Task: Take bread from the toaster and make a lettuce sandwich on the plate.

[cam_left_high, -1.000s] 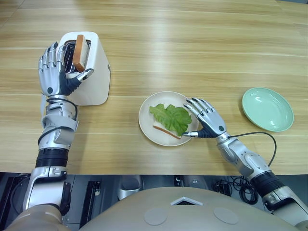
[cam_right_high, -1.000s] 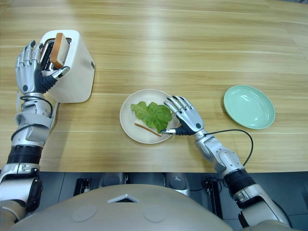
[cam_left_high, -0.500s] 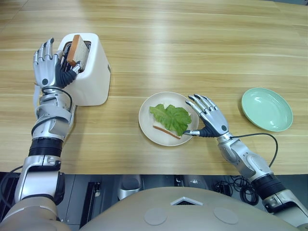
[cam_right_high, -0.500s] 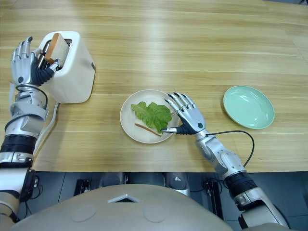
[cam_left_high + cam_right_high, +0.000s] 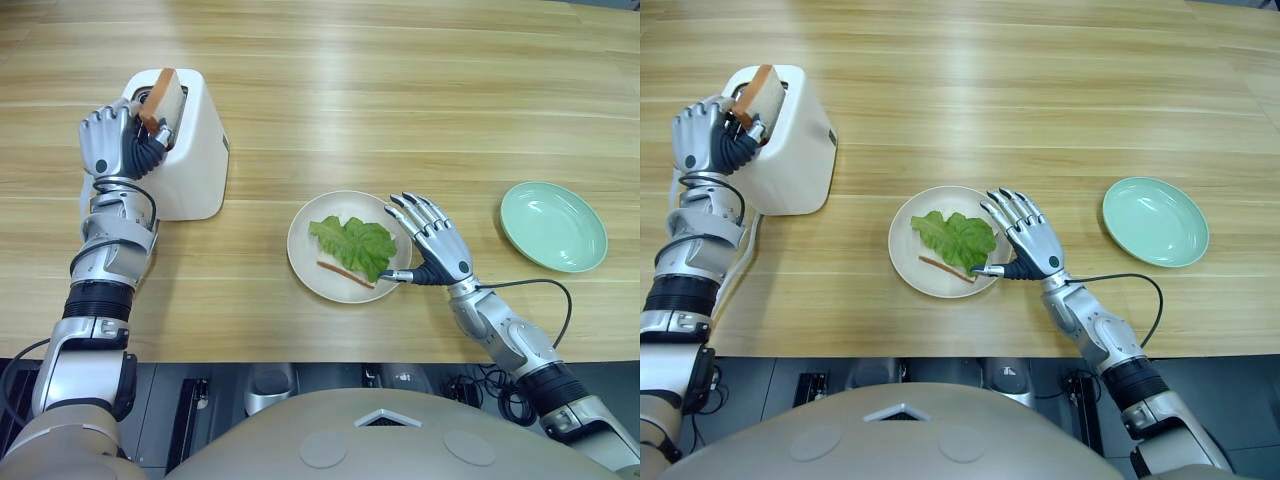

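Light wooden tabletop (image 5: 400, 100), grain running side to side. Cables (image 5: 495, 385) in dark gap below near edge. Left hand (image 5: 110, 145) curled tight on bread slice (image 5: 165, 95). Slice tilted, sticking up from slot of white toaster (image 5: 195, 160) just right of hand. Right hand (image 5: 437, 245) flat, fingers spread, holding nothing, at right rim of beige plate (image 5: 303, 262). Lettuce leaf (image 5: 355, 245) lies on second bread slice (image 5: 335, 268), just left of fingertips. Green dish (image 5: 553, 225) well right of right hand.

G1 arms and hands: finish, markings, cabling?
Both the left hand and right hand have silver segmented shells, black joints and a small green dot near the wrist. The forearms are silver with black bands. A thin black cable loops from the right wrist.
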Robot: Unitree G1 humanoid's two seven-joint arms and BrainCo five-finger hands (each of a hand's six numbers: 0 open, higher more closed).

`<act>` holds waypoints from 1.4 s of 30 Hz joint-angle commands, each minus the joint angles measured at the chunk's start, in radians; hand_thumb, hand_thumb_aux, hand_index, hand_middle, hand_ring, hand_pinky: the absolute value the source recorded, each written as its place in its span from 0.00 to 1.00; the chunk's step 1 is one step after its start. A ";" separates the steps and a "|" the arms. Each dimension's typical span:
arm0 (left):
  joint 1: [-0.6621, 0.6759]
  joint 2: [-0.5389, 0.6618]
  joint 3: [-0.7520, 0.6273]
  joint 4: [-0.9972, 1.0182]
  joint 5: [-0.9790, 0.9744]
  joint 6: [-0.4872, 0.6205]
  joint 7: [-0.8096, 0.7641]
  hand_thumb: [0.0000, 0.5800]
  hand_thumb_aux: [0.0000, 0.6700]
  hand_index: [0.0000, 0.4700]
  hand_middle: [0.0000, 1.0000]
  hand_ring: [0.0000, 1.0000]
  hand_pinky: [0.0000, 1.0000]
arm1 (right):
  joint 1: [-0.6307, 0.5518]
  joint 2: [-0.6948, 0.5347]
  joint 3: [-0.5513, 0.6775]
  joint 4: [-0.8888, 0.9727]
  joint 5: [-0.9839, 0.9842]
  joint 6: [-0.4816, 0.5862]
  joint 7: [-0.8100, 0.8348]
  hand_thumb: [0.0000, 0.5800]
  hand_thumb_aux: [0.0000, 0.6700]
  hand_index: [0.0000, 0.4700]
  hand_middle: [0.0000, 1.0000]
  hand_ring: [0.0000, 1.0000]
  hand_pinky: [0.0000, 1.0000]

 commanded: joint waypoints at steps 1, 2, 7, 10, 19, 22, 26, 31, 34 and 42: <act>-0.017 -0.008 0.074 -0.036 -0.049 -0.055 0.109 1.00 1.00 0.98 1.00 1.00 1.00 | 0.002 0.004 -0.012 0.011 0.003 -0.006 -0.026 0.00 0.00 0.00 0.00 0.00 0.00; -0.016 -0.011 0.091 -0.051 -0.057 -0.074 0.139 1.00 1.00 0.98 1.00 1.00 1.00 | 0.000 0.007 -0.012 0.013 0.003 -0.006 -0.034 0.00 0.00 0.00 0.00 0.00 0.00; 0.014 -0.036 0.154 -0.184 -0.046 -0.159 0.285 1.00 1.00 0.98 1.00 1.00 1.00 | -0.011 0.021 -0.014 0.018 0.002 -0.001 -0.065 0.00 0.00 0.00 0.00 0.00 0.00; 0.064 -0.064 0.187 -0.327 -0.027 -0.223 0.353 1.00 1.00 0.98 1.00 1.00 1.00 | -0.017 0.030 -0.024 0.016 -0.003 0.014 -0.091 0.00 0.00 0.00 0.00 0.00 0.00; 0.146 -0.222 -0.130 -0.440 -0.513 -0.485 -0.251 1.00 1.00 0.98 1.00 1.00 1.00 | -0.019 0.018 -0.138 -0.038 0.022 0.047 -0.147 0.00 0.00 0.00 0.00 0.00 0.00; 0.172 -0.291 -0.177 -0.376 -0.599 -0.472 -0.386 1.00 1.00 0.98 1.00 1.00 1.00 | -0.011 -0.004 -0.144 -0.084 0.024 0.008 -0.143 0.00 0.00 0.00 0.00 0.00 0.00; 0.177 -0.375 -0.205 -0.270 -0.672 -0.466 -0.521 1.00 1.00 0.98 1.00 1.00 1.00 | 0.009 -0.047 -0.144 -0.137 0.042 -0.069 -0.119 0.00 0.00 0.00 0.00 0.00 0.00; 0.150 -0.472 -0.212 -0.109 -0.703 -0.467 -0.645 1.00 1.00 0.98 1.00 1.00 1.00 | 0.020 -0.077 -0.133 -0.179 0.079 -0.164 -0.054 0.00 0.00 0.00 0.00 0.00 0.00; 0.122 -0.521 -0.207 0.004 -0.695 -0.465 -0.675 1.00 1.00 0.98 1.00 1.00 1.00 | 0.019 -0.072 -0.112 -0.186 0.110 -0.211 0.005 0.00 0.00 0.00 0.00 0.00 0.00; 0.149 -0.629 -0.206 0.058 -0.669 -0.460 -0.698 1.00 1.00 0.98 1.00 1.00 1.00 | -0.001 -0.035 -0.036 -0.125 0.109 -0.274 0.134 0.00 0.00 0.00 0.00 0.00 0.00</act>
